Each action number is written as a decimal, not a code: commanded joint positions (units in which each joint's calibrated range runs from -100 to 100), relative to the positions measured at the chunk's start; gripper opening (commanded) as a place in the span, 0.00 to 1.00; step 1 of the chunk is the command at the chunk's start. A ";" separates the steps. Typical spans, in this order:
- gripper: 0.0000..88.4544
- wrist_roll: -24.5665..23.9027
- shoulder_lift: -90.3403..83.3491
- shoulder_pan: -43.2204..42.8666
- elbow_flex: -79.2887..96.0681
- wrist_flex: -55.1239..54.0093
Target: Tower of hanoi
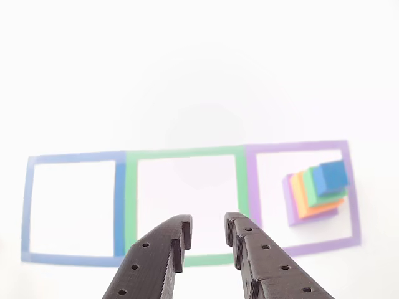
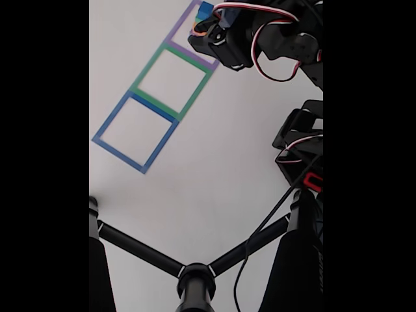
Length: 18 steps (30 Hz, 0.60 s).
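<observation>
Presently, read left to right in the other view: blue square outline, bare inside; green square outline, bare inside, with the gripper poised over its near edge, jaws parted to a narrow gap and holding nothing; purple square outline, containing the tower of hanoi complete, purple slab at the base, then orange block, green block and blue cube on top. Step judged: the very start, no block yet lifted. Next move calls for swinging the gripper right, over the stack, and closing on the blue cube alone without nudging the green block under it. Obstructions: none on the table between gripper and stack. Fixed view: the arm partly covers the stack, probably hovering above the surface, though its height is hard to judge; a black stand occupies the foreground, well apart from the outlines.
</observation>
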 commanded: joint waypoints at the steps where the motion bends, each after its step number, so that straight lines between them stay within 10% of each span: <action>1: 0.04 0.59 -0.16 4.95 -2.89 -0.32; 18: 0.07 0.59 -15.59 25.47 16.57 -1.45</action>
